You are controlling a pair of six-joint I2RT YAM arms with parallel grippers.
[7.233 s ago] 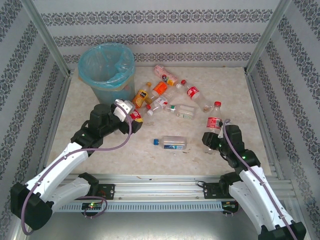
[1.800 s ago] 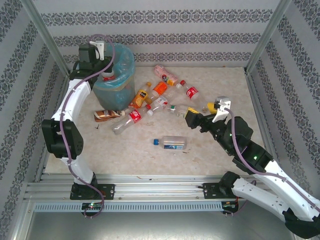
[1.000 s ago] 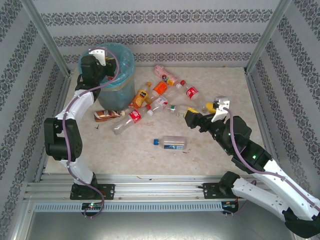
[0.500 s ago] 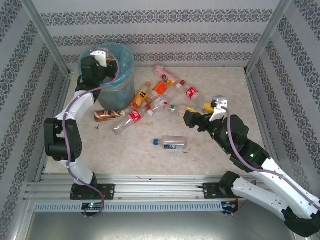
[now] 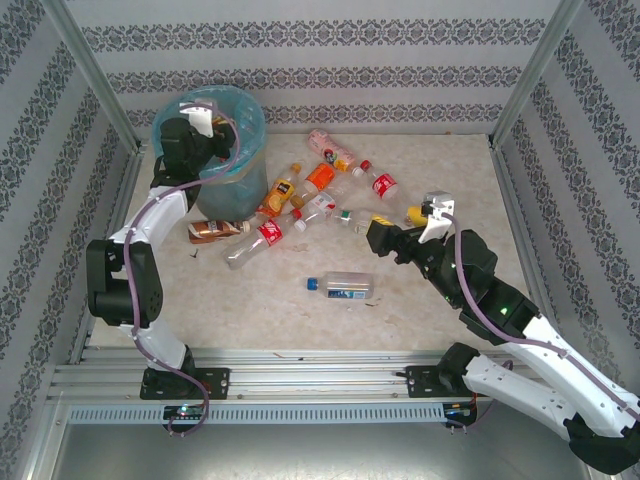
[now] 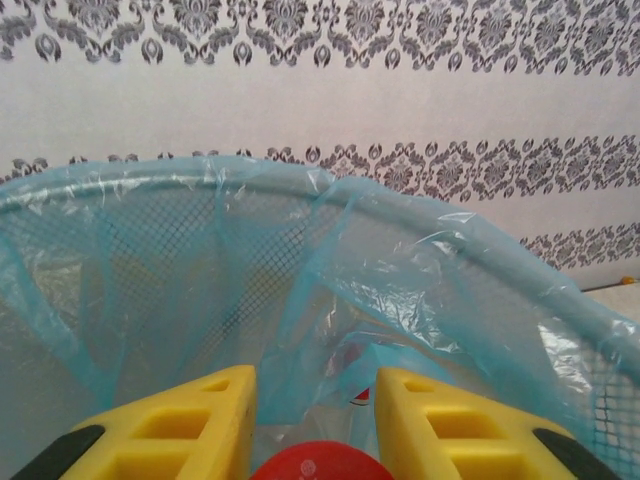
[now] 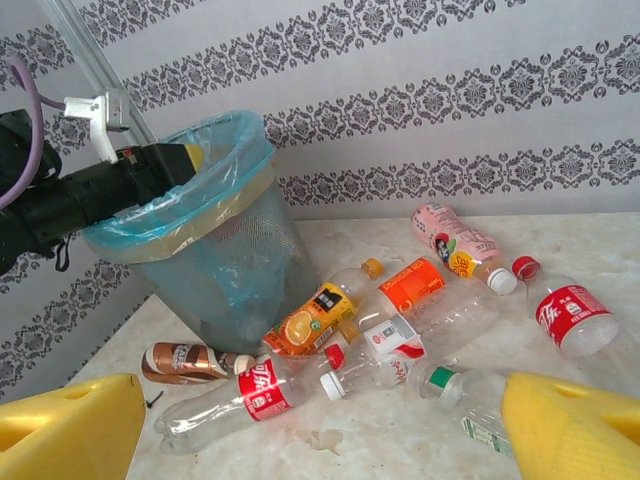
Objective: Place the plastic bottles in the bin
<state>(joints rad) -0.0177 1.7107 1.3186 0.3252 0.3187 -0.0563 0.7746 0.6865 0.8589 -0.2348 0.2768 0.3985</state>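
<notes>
My left gripper (image 5: 205, 137) hangs over the near rim of the bin (image 5: 240, 180), a mesh bucket lined with a light-blue bag (image 6: 450, 225). It is shut on a clear plastic bottle whose red cap (image 6: 318, 462) sits between the yellow fingers, its body pointing down into the bag. My right gripper (image 5: 378, 236) hovers open over the table by a green-capped bottle (image 7: 450, 385). On the table lie several more bottles: pink-labelled (image 5: 330, 148), orange-labelled (image 5: 320, 177), orange-juice (image 7: 315, 320), two red-labelled (image 5: 385, 187) (image 7: 262, 388), brown (image 5: 213, 231) and blue-capped (image 5: 342, 287).
Patterned walls and metal frame posts (image 5: 90, 75) close in the table on three sides. The bottles cluster just right of the bin. Bare tabletop (image 5: 300, 320) lies in front of the blue-capped bottle, toward the arm bases.
The right gripper has edged a little to the left, toward the bottle cluster. The left gripper stays over the bin with the bottle, and the bin's rim has shifted slightly left.
</notes>
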